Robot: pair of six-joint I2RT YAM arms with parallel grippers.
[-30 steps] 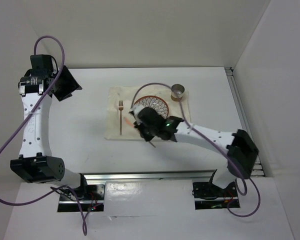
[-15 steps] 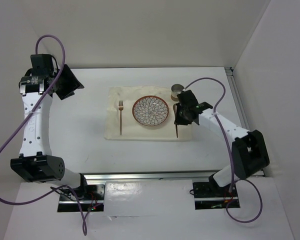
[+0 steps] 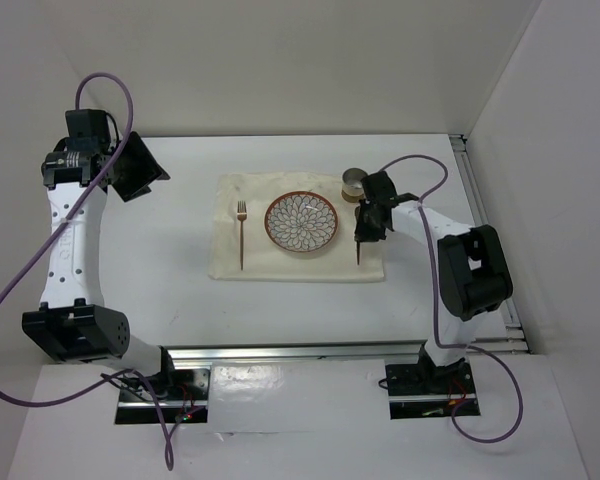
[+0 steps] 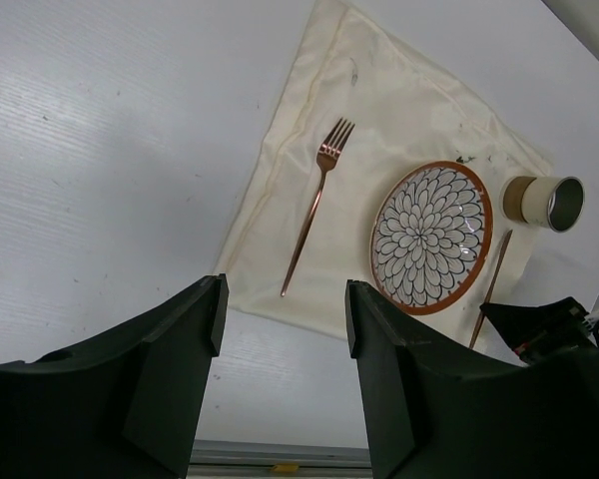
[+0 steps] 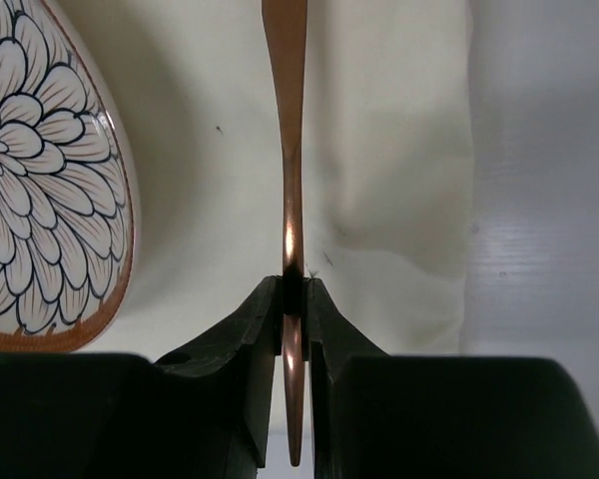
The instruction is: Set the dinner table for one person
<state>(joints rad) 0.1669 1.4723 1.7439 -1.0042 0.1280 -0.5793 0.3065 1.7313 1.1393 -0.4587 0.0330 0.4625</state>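
One slim copper utensil point(image 5: 292, 200) sits pinched tight in the right gripper point(image 5: 294, 289), just right of the plate point(image 3: 302, 222), along the right edge of the cream placemat point(image 3: 280, 265). Its far end is cut off at the top of the wrist view and covered by the gripper from above: knife or spoon, cannot tell. Contact with the cloth is unclear. Fork point(image 3: 241, 235) lies left of the plate. Small cup point(image 3: 356, 183) at the mat's far right corner. Placemat lies mid dinner table point(image 3: 160, 270). Left gripper point(image 4: 285, 294) gapes wide, empty, above the table's far left.
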